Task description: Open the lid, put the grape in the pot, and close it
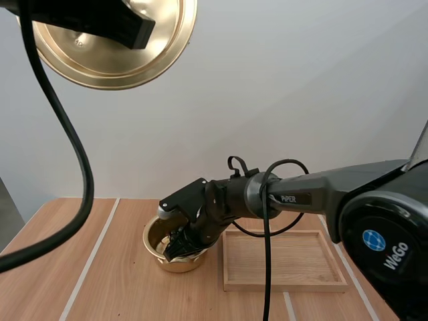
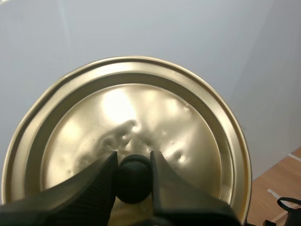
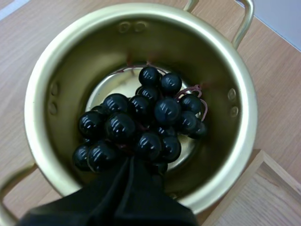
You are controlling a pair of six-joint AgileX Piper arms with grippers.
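My left gripper is shut on the black knob of the golden lid and holds it high in the air, up and to the left of the table. The golden pot stands open on the table. My right gripper reaches down into it. Its fingers lie together, tips pinching the near end of a bunch of dark grapes. The bunch sits inside the pot, low over its bottom.
A shallow wooden tray lies just right of the pot, nearly touching it. The table is light wood with pale stripes. My right arm stretches across above the tray's back edge.
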